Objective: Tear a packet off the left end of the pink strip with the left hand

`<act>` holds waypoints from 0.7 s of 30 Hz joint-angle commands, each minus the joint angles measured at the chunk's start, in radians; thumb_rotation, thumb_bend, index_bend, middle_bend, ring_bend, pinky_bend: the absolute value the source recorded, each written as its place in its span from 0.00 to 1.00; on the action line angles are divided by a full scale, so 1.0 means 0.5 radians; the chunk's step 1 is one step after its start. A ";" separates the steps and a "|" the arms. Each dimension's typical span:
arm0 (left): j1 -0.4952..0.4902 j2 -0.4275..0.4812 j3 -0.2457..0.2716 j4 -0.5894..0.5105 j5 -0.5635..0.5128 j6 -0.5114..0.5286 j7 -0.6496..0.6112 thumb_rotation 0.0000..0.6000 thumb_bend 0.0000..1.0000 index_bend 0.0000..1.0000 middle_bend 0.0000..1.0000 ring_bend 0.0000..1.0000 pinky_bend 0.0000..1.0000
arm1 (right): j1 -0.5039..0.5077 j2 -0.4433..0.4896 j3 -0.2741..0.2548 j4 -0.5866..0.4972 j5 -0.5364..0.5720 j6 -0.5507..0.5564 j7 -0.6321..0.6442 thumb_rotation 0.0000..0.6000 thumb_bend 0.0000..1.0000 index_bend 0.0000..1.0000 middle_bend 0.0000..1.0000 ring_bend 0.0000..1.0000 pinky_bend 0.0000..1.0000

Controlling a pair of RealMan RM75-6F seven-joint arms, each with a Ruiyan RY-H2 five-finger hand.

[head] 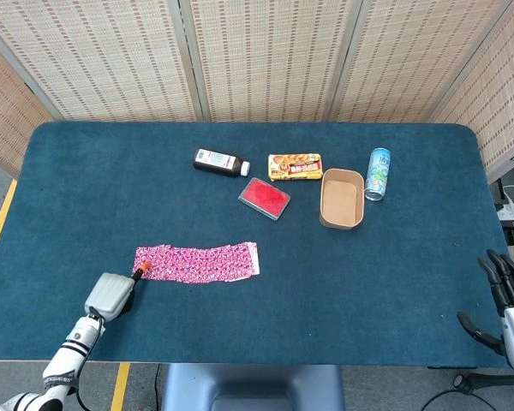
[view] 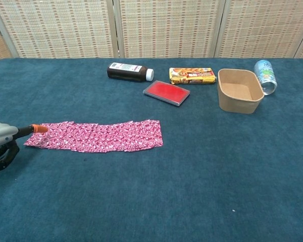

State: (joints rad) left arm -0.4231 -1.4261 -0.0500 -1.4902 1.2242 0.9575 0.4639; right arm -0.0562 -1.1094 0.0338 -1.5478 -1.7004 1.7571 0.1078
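The pink strip (head: 197, 262) of packets lies flat on the blue table (head: 257, 188), left of the middle, also in the chest view (view: 96, 136). My left hand (head: 111, 296) is just off the strip's left end, low over the table near the front edge. Its orange-tipped finger (head: 140, 271) points onto the strip's left end, and the other fingers are curled in under the hand (view: 2, 142). It holds nothing, and I cannot tell whether the tip touches the strip. My right hand (head: 507, 301) hangs past the table's front right corner, fingers spread and empty.
At the back of the table lie a dark bottle (head: 218, 161), a yellow snack pack (head: 295, 166), a red flat box (head: 264, 198), a brown paper tray (head: 342, 199) and a small can (head: 378, 173) on its side.
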 commanded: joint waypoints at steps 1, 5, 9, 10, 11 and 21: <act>-0.008 -0.002 0.007 0.006 -0.030 0.002 0.019 1.00 0.83 0.00 0.77 0.72 0.59 | 0.001 -0.002 0.002 0.000 0.005 -0.003 0.000 1.00 0.13 0.00 0.00 0.00 0.28; -0.009 0.004 0.027 -0.005 -0.056 0.003 0.015 1.00 0.83 0.00 0.77 0.72 0.59 | 0.003 -0.002 0.001 -0.002 0.004 -0.007 -0.003 1.00 0.13 0.00 0.00 0.00 0.28; -0.011 0.007 0.048 -0.006 -0.065 0.004 0.003 1.00 0.83 0.00 0.77 0.72 0.59 | 0.003 -0.002 0.000 -0.004 0.005 -0.010 -0.007 1.00 0.13 0.00 0.00 0.00 0.28; -0.013 0.007 0.054 -0.004 -0.069 0.001 0.002 1.00 0.83 0.00 0.77 0.72 0.59 | 0.003 -0.002 0.000 -0.005 0.005 -0.010 -0.007 1.00 0.13 0.00 0.00 0.00 0.28; -0.014 0.007 0.057 -0.001 -0.073 -0.001 0.000 1.00 0.83 0.00 0.77 0.72 0.59 | 0.003 -0.002 0.000 -0.006 0.006 -0.010 -0.007 1.00 0.13 0.00 0.00 0.00 0.28; -0.024 0.019 0.094 0.010 -0.130 -0.012 0.013 1.00 0.83 0.00 0.77 0.72 0.59 | 0.004 0.004 -0.006 -0.004 0.000 -0.015 0.001 1.00 0.13 0.00 0.00 0.00 0.28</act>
State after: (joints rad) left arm -0.4348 -1.4168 -0.0036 -1.4855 1.1596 0.9518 0.4697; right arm -0.0543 -1.1076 0.0308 -1.5501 -1.7005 1.7497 0.1081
